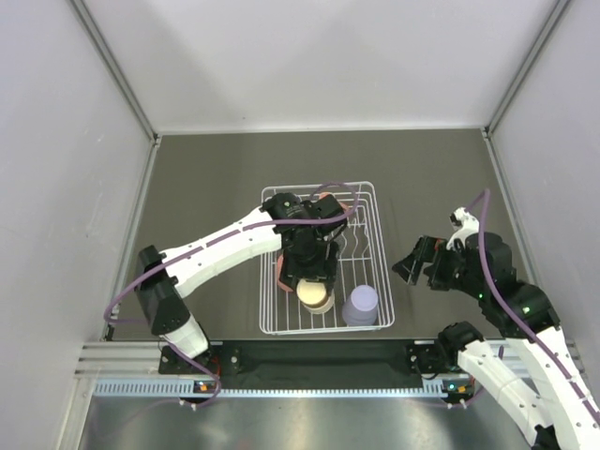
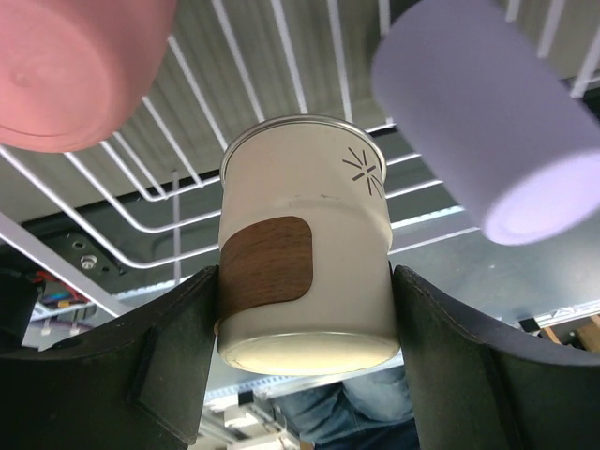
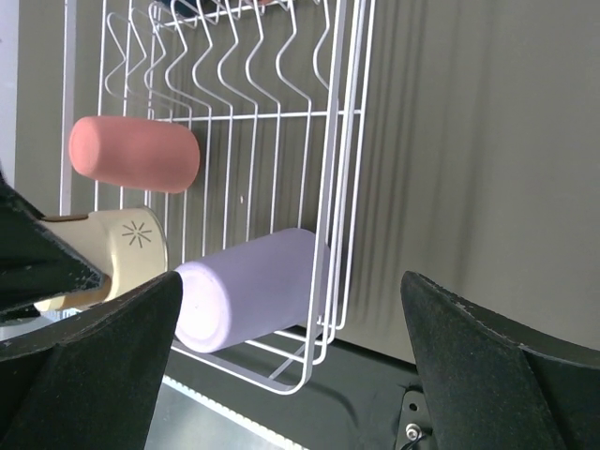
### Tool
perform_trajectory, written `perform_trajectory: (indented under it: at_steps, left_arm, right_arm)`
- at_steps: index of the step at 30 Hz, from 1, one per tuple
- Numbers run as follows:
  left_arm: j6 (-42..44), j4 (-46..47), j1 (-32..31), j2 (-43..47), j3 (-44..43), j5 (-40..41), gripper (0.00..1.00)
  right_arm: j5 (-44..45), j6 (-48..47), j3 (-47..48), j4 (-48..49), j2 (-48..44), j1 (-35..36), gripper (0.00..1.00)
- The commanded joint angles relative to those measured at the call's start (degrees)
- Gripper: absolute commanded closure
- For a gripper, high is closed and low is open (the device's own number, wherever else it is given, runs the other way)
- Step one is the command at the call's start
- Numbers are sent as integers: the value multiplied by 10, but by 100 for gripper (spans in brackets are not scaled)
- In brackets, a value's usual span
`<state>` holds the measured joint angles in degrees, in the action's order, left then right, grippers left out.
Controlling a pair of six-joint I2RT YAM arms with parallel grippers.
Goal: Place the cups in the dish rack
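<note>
The left hand (image 2: 302, 309) gripped the cream cup (image 2: 305, 244) upside down, over the dish rack (image 1: 281, 330) by the lavender tumbler (image 1: 361, 305), likely so it drains. The right hand (image 1: 420, 262) hung unclenched, holding nothing.

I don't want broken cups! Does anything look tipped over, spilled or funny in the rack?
Nothing stands out. The lavender tumbler and pink tumbler sit in the dish rack, and the left hand holds the cream cup over it.
</note>
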<state>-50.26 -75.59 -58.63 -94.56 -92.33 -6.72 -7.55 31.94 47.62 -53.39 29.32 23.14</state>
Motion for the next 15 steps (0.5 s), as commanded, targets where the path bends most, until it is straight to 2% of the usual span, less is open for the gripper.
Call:
perform_trajectory:
  at_steps: [1, 9, 15]
  left_arm:
    - [5, -107, 20, 18, 33, -29, 100]
    - [14, -105, 25, 32, 99, -50, 100]
    - [35, -104, 25, 39, 126, 7, 100]
  right_arm:
    - [6, -7, -6, 9, -7, 2, 0]
    - [-4, 0, -21, 26, 0, 1, 0]
    - [-5, 0, -21, 27, -1, 2, 0]
